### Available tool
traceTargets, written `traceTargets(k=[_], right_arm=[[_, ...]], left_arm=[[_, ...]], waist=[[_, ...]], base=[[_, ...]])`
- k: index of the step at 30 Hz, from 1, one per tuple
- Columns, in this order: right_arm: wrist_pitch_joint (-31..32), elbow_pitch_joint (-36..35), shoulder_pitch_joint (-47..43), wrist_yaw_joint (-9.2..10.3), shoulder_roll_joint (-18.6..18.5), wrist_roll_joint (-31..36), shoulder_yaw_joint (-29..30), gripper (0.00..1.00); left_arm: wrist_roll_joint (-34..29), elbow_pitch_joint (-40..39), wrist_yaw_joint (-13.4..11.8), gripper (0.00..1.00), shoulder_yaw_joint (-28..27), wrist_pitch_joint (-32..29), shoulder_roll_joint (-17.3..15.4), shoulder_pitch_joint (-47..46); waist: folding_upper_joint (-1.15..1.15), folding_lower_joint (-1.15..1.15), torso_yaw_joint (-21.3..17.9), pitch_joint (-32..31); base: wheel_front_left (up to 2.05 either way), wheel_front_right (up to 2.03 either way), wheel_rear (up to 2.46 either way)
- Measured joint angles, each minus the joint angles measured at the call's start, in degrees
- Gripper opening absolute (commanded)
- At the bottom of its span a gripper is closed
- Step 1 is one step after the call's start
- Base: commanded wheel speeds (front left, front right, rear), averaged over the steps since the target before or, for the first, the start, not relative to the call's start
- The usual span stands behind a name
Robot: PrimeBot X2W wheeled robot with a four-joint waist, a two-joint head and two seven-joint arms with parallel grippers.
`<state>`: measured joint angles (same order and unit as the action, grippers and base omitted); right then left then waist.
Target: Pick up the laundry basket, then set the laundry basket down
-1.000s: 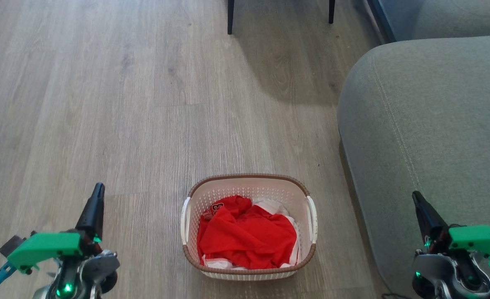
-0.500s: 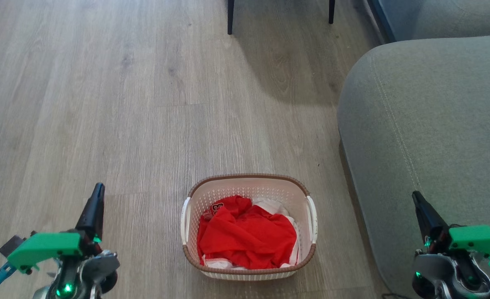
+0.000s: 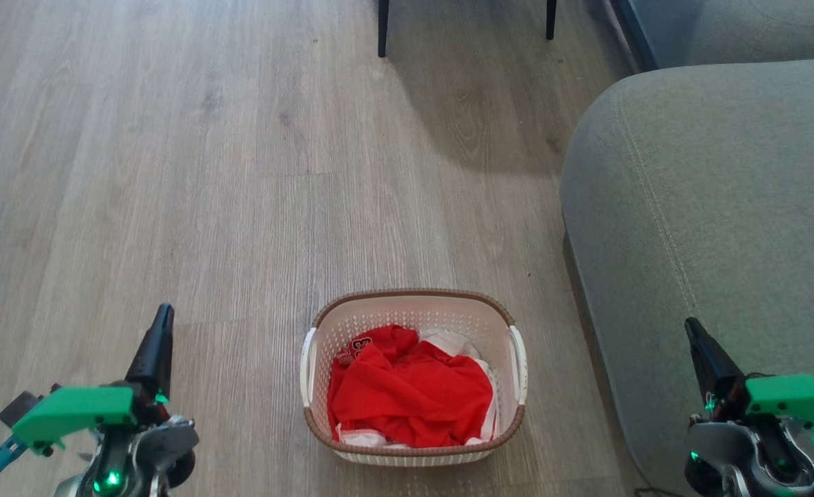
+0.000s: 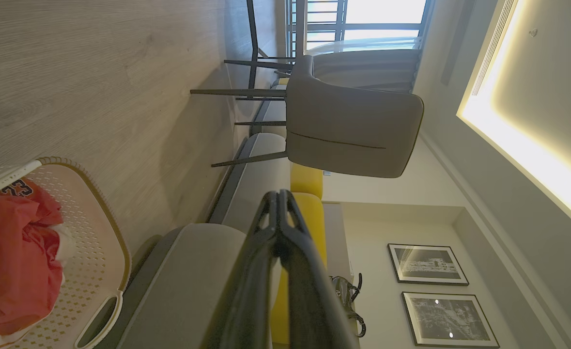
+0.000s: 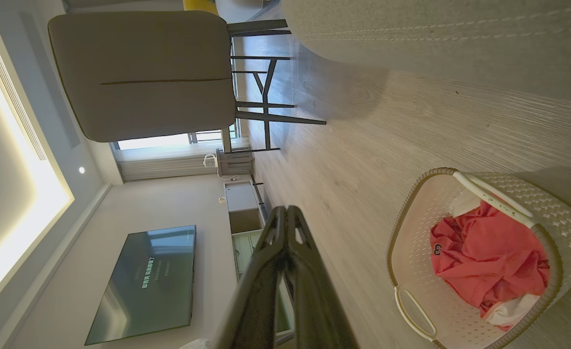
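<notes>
Nothing has moved since a second ago: we find both arms and the basket just where they were. Our left gripper (image 3: 164, 312) hangs at the lower left of the head view, its two dark fingers pressed together into a single point and holding nothing. Our right gripper (image 3: 690, 324) hangs at the lower right, in front of the grey sofa (image 3: 710, 228), its fingers likewise closed and empty. The laundry basket (image 3: 413, 295) stands upright on the wooden floor (image 3: 206, 172) between the two grippers, well apart from both and near the sofa's front. Its white side handles (image 3: 306, 366) are untouched. Inside lies a crumpled red garment (image 3: 413, 397) with white cloth showing at its edges. Farther off on the floor we see two dark chair legs (image 3: 382, 27); the left wrist view shows them under a grey chair (image 4: 353, 131), and the right wrist view shows a dark television (image 5: 142, 283) on the wall.
</notes>
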<state>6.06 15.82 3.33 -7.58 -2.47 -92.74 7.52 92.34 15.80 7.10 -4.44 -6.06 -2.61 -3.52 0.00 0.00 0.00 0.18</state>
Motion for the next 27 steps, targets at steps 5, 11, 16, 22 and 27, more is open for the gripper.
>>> traceTargets(k=[5,11,16,22,27], right_arm=[[0.0,0.0,0.0,0.0,0.0,0.0,0.0,0.0],[0.0,0.0,0.0,0.0,0.0,0.0,0.0,0.0],[0.0,0.0,0.0,0.0,0.0,0.0,0.0,0.0],[0.0,0.0,0.0,0.0,0.0,0.0,0.0,0.0],[0.0,0.0,0.0,0.0,0.0,0.0,0.0,0.0]], left_arm=[[0.0,0.0,0.0,0.0,0.0,0.0,0.0,0.0],[0.0,0.0,0.0,0.0,0.0,0.0,0.0,0.0],[0.0,0.0,0.0,0.0,0.0,0.0,0.0,0.0],[0.0,0.0,0.0,0.0,0.0,0.0,0.0,0.0],[0.0,0.0,0.0,0.0,0.0,0.0,0.0,0.0]], waist=[[0.0,0.0,0.0,0.0],[0.0,0.0,0.0,0.0],[0.0,0.0,0.0,0.0],[0.0,0.0,0.0,0.0],[0.0,0.0,0.0,0.0]], base=[[0.0,0.0,0.0],[0.0,0.0,0.0],[0.0,0.0,0.0],[0.0,0.0,0.0],[0.0,0.0,0.0]])
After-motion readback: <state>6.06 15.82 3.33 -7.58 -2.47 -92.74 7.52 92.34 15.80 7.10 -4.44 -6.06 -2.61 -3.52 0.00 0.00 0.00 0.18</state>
